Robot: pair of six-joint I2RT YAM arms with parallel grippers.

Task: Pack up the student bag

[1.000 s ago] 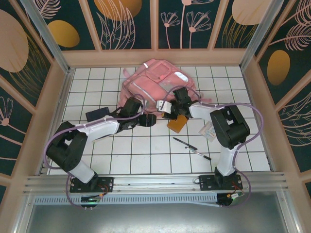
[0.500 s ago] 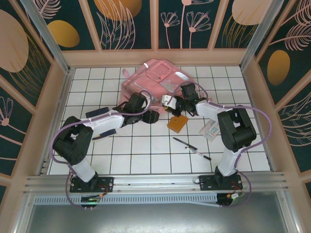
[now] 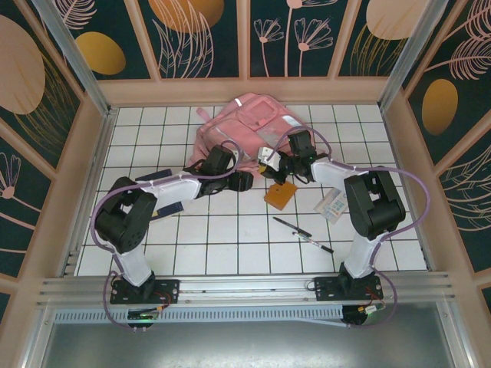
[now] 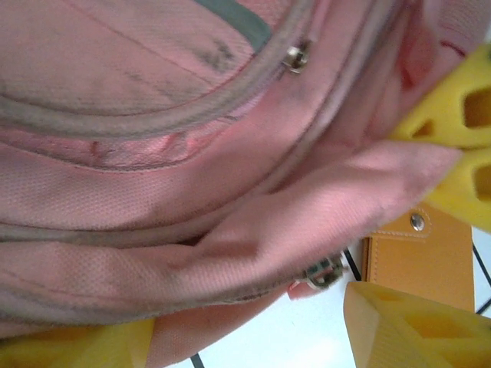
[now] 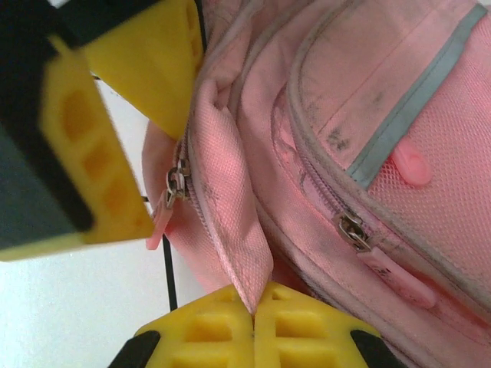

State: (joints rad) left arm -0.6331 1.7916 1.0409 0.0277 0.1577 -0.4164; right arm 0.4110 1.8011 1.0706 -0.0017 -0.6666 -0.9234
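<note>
Within the last second the right fingers (image 5: 207, 333) have clamped flat on a fold of the bag (image 3: 245, 126) beside its main zip. The bag has been tugged slightly toward 3 o'clock, where it lies on the surface (image 3: 230, 253). That hold probably serves to open the mouth for loading. The left fingers (image 4: 406, 322) stand wide, the bag's lower edge between them. Nothing seems packed yet, though the inside is hidden. The wallet (image 3: 280, 195) and pens (image 3: 294, 227) lie out at 5 o'clock of the bag.
</note>
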